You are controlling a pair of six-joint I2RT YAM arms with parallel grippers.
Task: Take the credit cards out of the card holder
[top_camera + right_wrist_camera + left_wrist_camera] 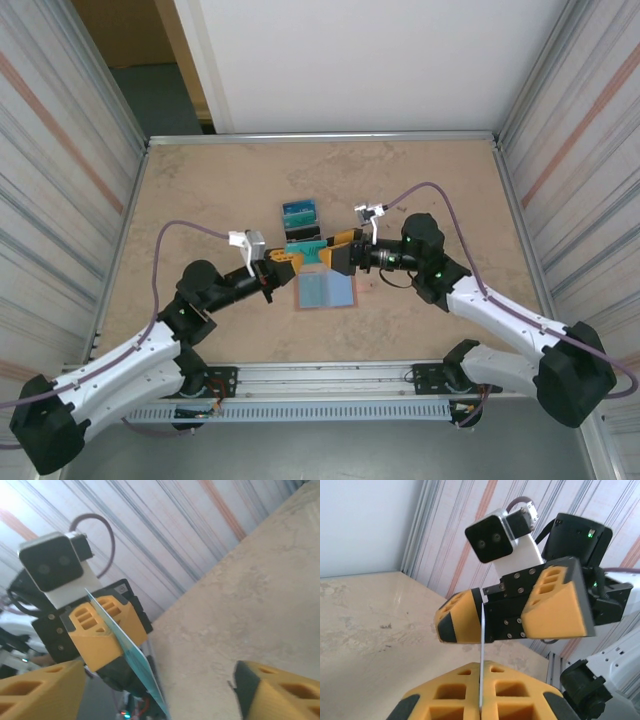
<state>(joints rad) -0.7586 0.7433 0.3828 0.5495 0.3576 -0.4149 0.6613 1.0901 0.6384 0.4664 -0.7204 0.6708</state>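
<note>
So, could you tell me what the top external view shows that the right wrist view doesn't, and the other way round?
Top external view: the card holder lying open on the table, and a dark block with a teal-blue top beyond it. Right wrist view: a close look at the credit card, teal face tilted, pinched in the left gripper, with the right gripper open, its fingers wide to either side. Shared: the left gripper, the card it holds and the tan table.
</note>
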